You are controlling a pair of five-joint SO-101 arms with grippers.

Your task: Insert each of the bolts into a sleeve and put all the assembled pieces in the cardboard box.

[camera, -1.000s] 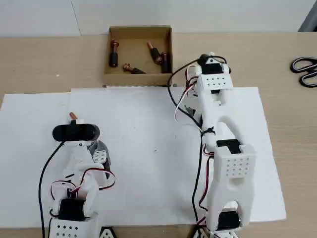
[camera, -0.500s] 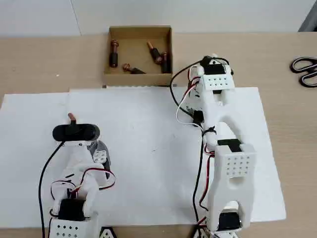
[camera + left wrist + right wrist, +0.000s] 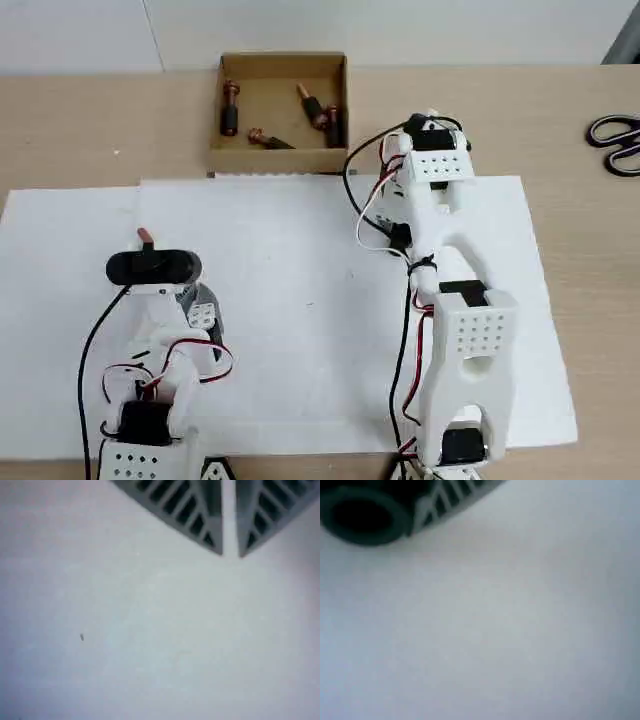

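The cardboard box point(image 3: 283, 158) stands at the table's far side and holds several black sleeves with copper bolts point(image 3: 230, 106). My right arm point(image 3: 436, 165) is just to the near right of the box. In the right wrist view a black sleeve point(image 3: 365, 515) lies against a ribbed grey finger point(image 3: 445, 500) of my right gripper point(image 3: 400, 517), its hole towards the camera. My left gripper point(image 3: 230, 552) hangs low over the paper, its fingers together but for a thin slit. A copper bolt point(image 3: 146, 237) pokes out beyond the left arm's black wrist part point(image 3: 152, 266).
A large white paper sheet point(image 3: 290, 300) covers the table's middle, between the two arms. Black scissors point(image 3: 615, 140) lie at the far right edge on the bare wood. Cables hang along the right arm point(image 3: 372, 210).
The right arm has stayed in about the same place near the box's right corner. The left arm has stayed put, and the box's contents look the same.
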